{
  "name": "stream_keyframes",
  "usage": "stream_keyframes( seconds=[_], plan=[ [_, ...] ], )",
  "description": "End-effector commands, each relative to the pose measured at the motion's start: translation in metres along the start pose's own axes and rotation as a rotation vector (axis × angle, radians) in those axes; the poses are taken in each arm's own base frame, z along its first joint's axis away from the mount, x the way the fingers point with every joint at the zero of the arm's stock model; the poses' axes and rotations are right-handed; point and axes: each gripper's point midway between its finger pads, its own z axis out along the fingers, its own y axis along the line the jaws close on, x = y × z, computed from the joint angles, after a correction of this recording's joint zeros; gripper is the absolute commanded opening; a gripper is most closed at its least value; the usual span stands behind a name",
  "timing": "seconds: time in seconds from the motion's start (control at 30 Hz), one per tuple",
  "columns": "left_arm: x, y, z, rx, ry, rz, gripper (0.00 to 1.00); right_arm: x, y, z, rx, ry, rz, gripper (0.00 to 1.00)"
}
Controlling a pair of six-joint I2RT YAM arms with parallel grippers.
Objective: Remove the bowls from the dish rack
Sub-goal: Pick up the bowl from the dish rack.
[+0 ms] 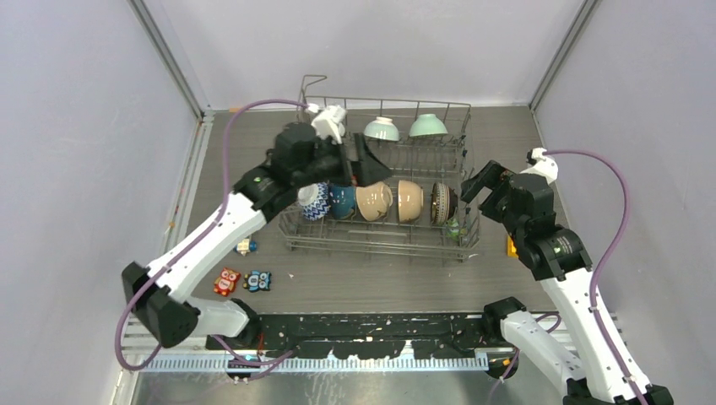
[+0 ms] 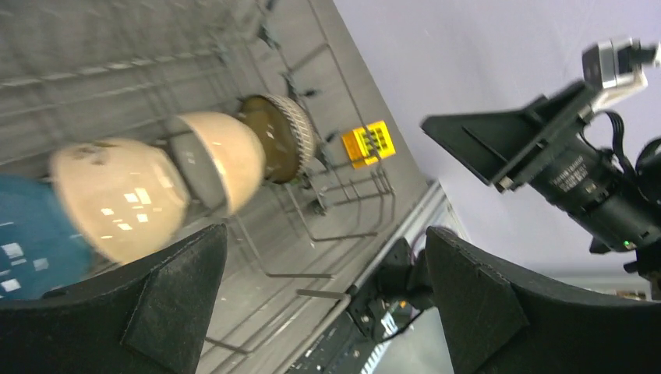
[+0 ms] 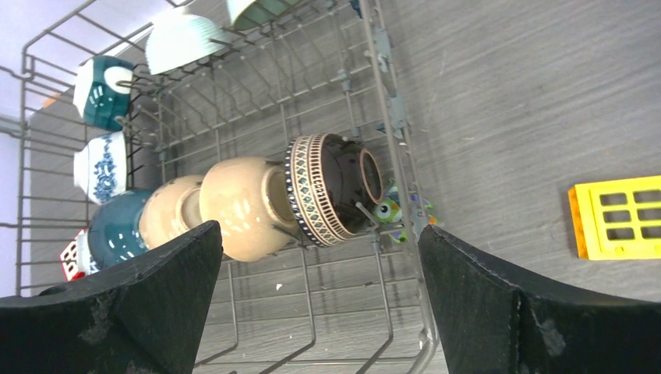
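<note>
Honestly, looks like a lineup for a first grab. From above: left gripper (image 1: 361, 169) spread wide right over the row of bowls (image 1: 374, 201) parked on edge between the tines of the dish rack (image 1: 371, 247), probably to drop onto one. Right gripper (image 1: 477, 181) just off the rack's end, also spread, holding nothing.

Left wrist: cream bowl (image 2: 121, 199) just beyond one finger (image 2: 156, 312), nothing between.

Right wrist: brown patterned bowl (image 3: 327, 187) centred ahead of the fingers (image 3: 132, 312).

Grey wood-grain table (image 1: 355, 283), pale lilac walls (image 1: 76, 126).

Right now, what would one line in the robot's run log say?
left gripper: open, above dish rack | right gripper: open, near brown bowl | bowls: in rack, none held
</note>
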Motion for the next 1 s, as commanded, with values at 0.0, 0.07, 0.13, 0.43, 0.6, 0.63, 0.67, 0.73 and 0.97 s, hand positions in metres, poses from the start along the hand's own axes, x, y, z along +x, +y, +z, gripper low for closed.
stream_keyframes(
  seconds=[0.0, 0.07, 0.13, 0.43, 0.6, 0.63, 0.67, 0.73, 0.97],
  plan=[
    [-0.004, -0.047, 0.015, 0.091, 0.006, 0.05, 1.0, -0.004, -0.018, -0.004, 0.082, -0.053, 0.065, 1.0],
    [0.006, -0.049, 0.032, 0.081, 0.038, 0.032, 1.0, 0.001, -0.024, -0.003, 0.104, -0.051, 0.074, 1.0],
    [0.016, -0.053, 0.046, 0.083, 0.066, 0.025, 1.0, 0.006, -0.029, -0.004, 0.112, -0.053, 0.085, 1.0],
    [0.056, -0.048, 0.112, 0.033, 0.163, -0.063, 0.89, 0.028, -0.043, -0.012, 0.089, -0.05, 0.097, 0.99],
    [0.073, -0.048, 0.14, 0.026, 0.213, -0.087, 0.83, 0.036, -0.045, -0.018, 0.049, -0.05, 0.09, 0.97],
    [0.074, -0.048, 0.143, 0.024, 0.215, -0.091, 0.82, 0.038, -0.046, -0.019, 0.046, -0.051, 0.088, 0.96],
    [0.076, -0.047, 0.147, 0.021, 0.219, -0.097, 0.8, 0.04, -0.047, -0.019, 0.045, -0.048, 0.085, 0.95],
    [0.079, -0.044, 0.154, 0.006, 0.228, -0.108, 0.78, 0.044, -0.048, -0.018, 0.042, -0.04, 0.083, 0.92],
    [0.094, -0.033, 0.178, -0.022, 0.27, -0.155, 0.65, 0.06, -0.049, -0.01, 0.031, -0.011, 0.124, 0.79]
  ],
)
